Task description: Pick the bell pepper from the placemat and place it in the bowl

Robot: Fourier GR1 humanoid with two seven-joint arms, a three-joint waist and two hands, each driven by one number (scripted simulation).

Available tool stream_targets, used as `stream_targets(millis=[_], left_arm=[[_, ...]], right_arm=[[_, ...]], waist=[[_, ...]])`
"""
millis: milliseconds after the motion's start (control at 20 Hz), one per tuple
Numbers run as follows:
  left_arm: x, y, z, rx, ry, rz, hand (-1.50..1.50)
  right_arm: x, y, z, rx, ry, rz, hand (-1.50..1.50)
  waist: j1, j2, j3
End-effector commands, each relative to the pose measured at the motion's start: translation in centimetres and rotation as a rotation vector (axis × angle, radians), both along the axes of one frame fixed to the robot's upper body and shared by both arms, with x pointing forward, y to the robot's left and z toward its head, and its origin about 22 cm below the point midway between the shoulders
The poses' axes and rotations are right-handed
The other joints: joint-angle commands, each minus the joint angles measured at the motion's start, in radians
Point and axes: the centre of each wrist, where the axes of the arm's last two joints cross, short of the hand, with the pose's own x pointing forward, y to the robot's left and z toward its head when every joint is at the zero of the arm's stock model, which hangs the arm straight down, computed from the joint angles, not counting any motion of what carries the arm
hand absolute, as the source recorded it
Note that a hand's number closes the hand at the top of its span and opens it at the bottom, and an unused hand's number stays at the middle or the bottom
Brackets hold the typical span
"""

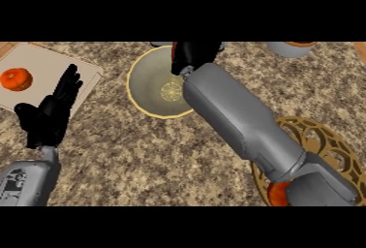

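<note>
The right hand is seen only in part at the top edge of the scene, above the far rim of the bowl. Its fingers are cut off by the edge, so it cannot be told whether they are spread or curled, but a red thing shows at the hand. The right side of the bowl is covered by the grey right forearm, which runs diagonally across the speckled tabletop.

One bowl is counted, yellow-rimmed, with a pale pattern at its centre. One cutting board is seen at the upper left, its left part cut off. On it one round orange-red thing is lying; its shape is hard to make out. It is well apart from the bowl.

The left hand is held open over the near right part of the cutting board, fingers straight and pointing away, touching nothing that can be seen.

At the lower right, one golden openwork trivet is partly hidden by the right arm, and a red-orange thing beside it is mostly covered and cannot be identified. At the top right, one grey cup is cut off.
</note>
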Motion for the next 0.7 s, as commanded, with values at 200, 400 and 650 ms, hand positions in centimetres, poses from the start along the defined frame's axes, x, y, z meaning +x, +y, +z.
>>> stream_targets(millis=[200, 400, 650], left_arm=[[-0.3, 0.5, -0.8, -0.005, 0.001, 0.017, 0.00], [0.7, 1.4, 0.7, -0.002, -0.004, 0.008, 0.00], [-0.9, 1.6, -0.1, 0.002, 0.008, 0.026, 0.00]], right_arm=[[1.3, -3.3, -4.9, 0.202, 0.212, -0.134, -1.50], [0.8, -3.8, -6.2, 0.299, 0.149, -0.030, -1.50], [0.6, -3.2, -2.4, 0.612, -0.161, -0.025, -1.50]], waist=[[-0.012, 0.002, 0.002], [-0.026, 0.000, 0.002], [-0.026, -0.011, 0.005]])
